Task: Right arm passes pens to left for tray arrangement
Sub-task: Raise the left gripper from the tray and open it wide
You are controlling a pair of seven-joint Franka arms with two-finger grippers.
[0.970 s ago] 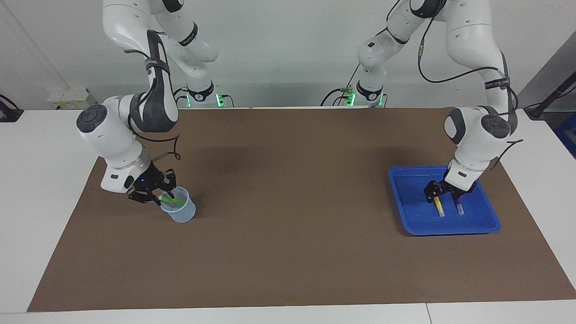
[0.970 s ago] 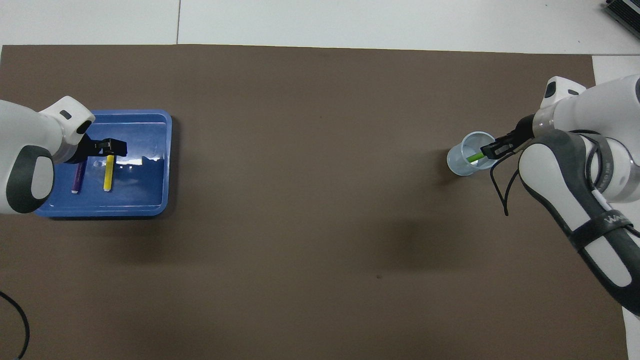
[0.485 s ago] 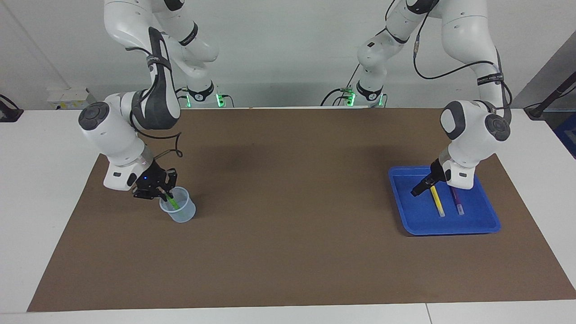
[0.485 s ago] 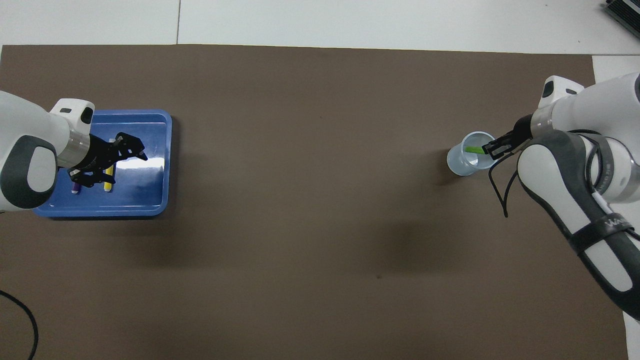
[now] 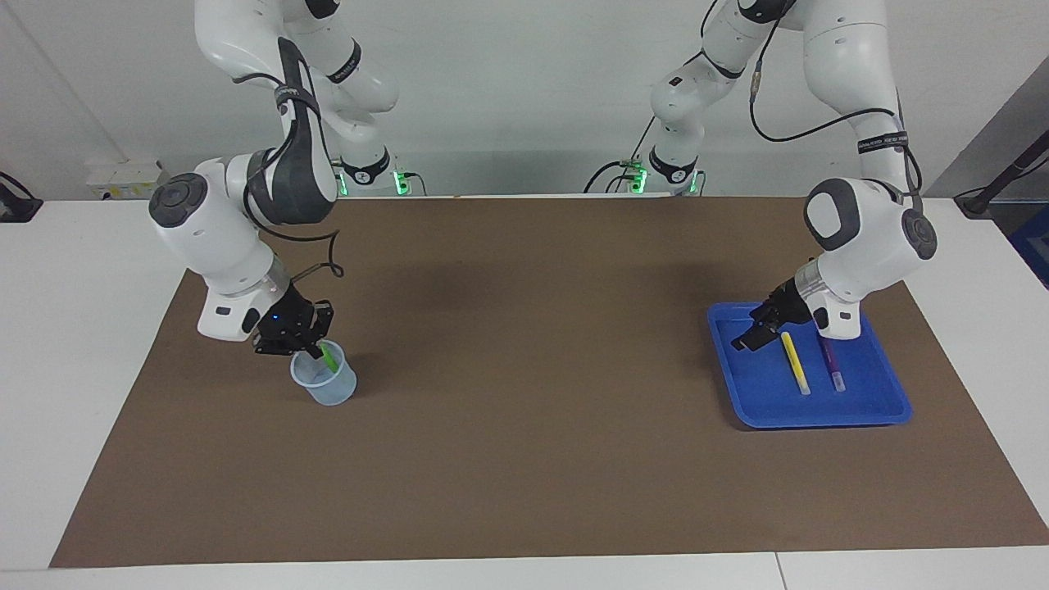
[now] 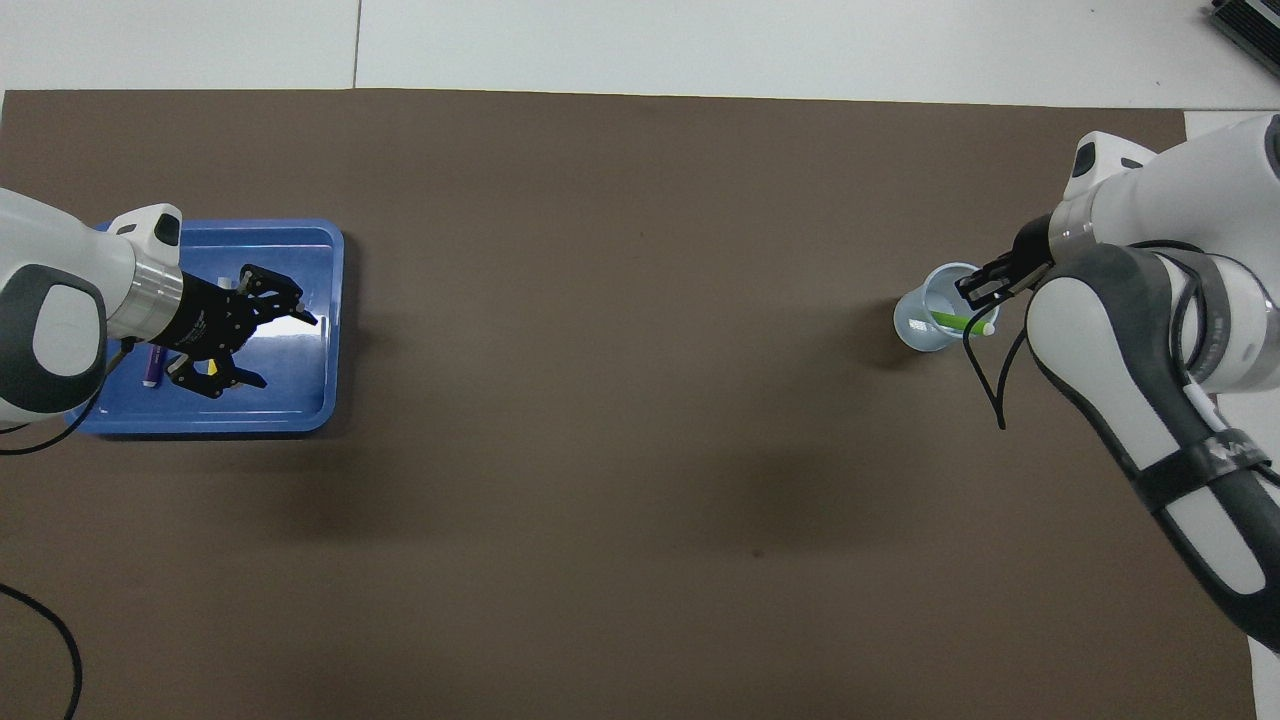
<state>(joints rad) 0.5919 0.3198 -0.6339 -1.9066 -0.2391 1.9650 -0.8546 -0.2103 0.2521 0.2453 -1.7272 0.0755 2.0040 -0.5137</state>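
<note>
The right gripper (image 5: 315, 351) is seen at the rim of a small translucent cup (image 5: 328, 385), which stands on the brown mat (image 5: 524, 459) toward the right arm's end of the table. Its fingertips are closed on nothing; the green pen (image 5: 327, 356) rests tilted with its lower part inside the cup. In the overhead view the pen's pale end is seen sticking out over the cup's rim.

The left gripper (image 5: 746, 338) is held above the blue tray (image 5: 819, 414), over the part toward the table's middle. Its fingers are spread wide and nothing is held between them. The tray lies on the mat toward the left arm's end of the table.

Two pens are found lying flat in the tray, side by side and nearly parallel, not touching. The yellow pen (image 5: 795, 362) is placed toward the tray's middle; the purple pen (image 5: 831, 367) lies beside it, toward the table's end. Both are partly covered by the left arm in the overhead view.
</note>
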